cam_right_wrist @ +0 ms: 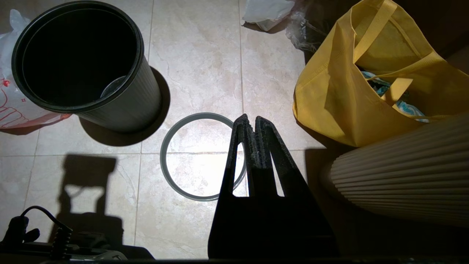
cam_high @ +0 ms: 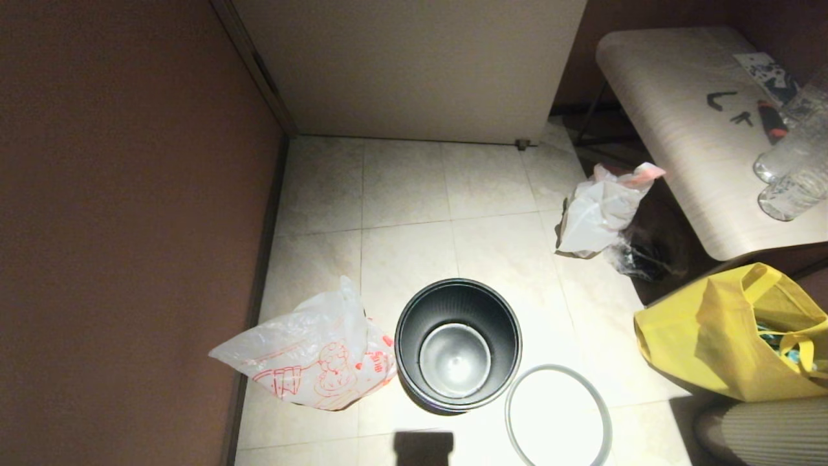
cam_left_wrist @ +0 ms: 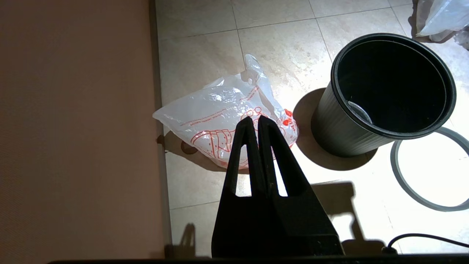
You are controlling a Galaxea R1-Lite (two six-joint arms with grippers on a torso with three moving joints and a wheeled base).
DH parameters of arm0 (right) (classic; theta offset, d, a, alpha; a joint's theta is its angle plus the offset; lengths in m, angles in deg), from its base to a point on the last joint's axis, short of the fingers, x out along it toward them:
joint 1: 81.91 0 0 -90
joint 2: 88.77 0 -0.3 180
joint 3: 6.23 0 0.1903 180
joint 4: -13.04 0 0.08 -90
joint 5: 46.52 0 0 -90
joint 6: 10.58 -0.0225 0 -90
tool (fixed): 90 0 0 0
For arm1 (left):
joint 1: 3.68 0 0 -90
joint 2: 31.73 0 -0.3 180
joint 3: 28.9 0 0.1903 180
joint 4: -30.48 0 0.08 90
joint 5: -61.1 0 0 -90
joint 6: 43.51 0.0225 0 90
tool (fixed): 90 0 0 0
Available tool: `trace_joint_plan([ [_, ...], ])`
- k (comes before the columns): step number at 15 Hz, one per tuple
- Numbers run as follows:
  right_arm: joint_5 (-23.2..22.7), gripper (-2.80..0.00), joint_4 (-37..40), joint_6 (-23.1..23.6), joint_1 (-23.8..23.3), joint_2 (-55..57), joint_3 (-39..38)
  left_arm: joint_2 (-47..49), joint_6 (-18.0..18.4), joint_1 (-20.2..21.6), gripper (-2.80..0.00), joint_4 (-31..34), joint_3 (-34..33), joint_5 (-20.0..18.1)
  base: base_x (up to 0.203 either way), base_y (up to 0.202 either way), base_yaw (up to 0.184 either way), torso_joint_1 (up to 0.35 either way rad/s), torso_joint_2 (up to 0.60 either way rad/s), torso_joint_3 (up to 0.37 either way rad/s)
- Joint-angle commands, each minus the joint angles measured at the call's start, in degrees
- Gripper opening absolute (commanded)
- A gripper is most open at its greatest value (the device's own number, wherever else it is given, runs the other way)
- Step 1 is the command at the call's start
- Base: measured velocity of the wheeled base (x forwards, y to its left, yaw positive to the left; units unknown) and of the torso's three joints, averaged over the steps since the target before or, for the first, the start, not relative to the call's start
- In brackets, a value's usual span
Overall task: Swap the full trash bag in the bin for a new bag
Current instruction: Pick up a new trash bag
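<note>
Beside the bin (cam_high: 457, 343), just off its left side, the new bag (cam_high: 310, 359) lies crumpled on the floor. The bin is empty; its grey ring (cam_high: 557, 414) lies off it, at its right front. The full bag (cam_high: 598, 210) sits well behind the bin, to the right. The left claw (cam_left_wrist: 254, 118) hangs closed above the new bag; the right claw (cam_right_wrist: 249, 118), closed and empty, hangs over the ring. Open the left claw first, then pinch one loose upper fold, not the printed bulk.
</note>
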Motion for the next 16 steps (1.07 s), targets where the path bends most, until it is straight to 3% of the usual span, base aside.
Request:
trace_joint_plan([
  [1,-0.1,-2.8,0.1,0.0,0.0,0.1,0.0,0.0,-0.2,0.0,-2.8,0.1,-0.1,0.0,0.0,0.0,0.0,0.0,0.0,0.0],
  [5,-0.1,-2.8,0.1,0.0,0.0,0.1,0.0,2.9,0.2,-0.1,-2.8,0.4,1.1,-0.2,0.0,0.0,0.0,0.0,0.0,0.0],
  [7,-0.1,-2.8,0.1,0.0,0.0,0.1,0.0,9.5,-0.4,-0.1,-2.8,0.3,7.7,-0.8,0.0,0.0,0.0,0.0,0.0,0.0],
  [9,-0.1,-2.8,0.1,0.0,0.0,0.1,0.0,20.9,-0.2,-0.1,-2.8,0.2,15.4,-4.0,0.0,0.0,0.0,0.0,0.0,0.0],
  [13,-0.1,-2.8,0.1,0.0,0.0,0.1,0.0,43.0,6.4,-1.3,-2.8,0.1,23.6,-13.9,0.0,0.0,0.0,0.0,0.0,0.0],
  [14,0.0,-2.8,0.1,0.0,0.0,0.1,0.0,48.7,6.8,-2.7,-2.8,0.0,25.0,-14.9,0.0,0.0,0.0,0.0,0.0,0.0],
  [16,-0.1,-2.8,0.1,0.0,0.0,0.1,0.0,60.5,3.8,-6.7,-2.8,-1.0,27.5,-14.5,0.0,0.0,0.0,0.0,0.0,0.0],
])
